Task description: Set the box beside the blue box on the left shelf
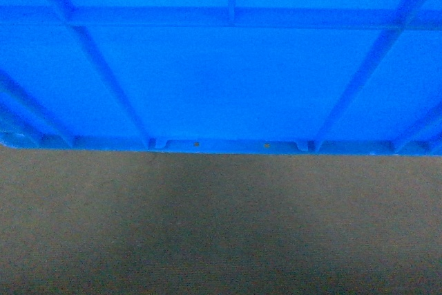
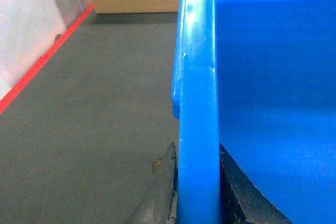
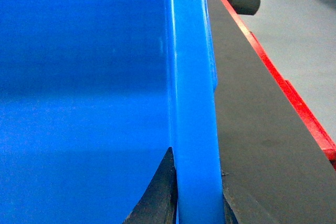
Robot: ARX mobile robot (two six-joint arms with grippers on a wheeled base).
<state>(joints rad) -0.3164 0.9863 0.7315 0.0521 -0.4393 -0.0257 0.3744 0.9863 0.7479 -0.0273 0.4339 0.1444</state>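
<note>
While both grippers — left gripper (image 2: 197,198) and right gripper (image 3: 195,198) — clamp opposite rims, the box (image 1: 221,67) fills the head view toward twelve o'clock, best carried level — neither side sagging.

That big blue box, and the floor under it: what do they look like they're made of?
The box looks like moulded plastic: uniform bright blue, raised ribs, a smooth rim with a soft sheen. The floor looks like matte grey-brown short-pile carpet, faintly grainy, though that is hard to confirm.
</note>
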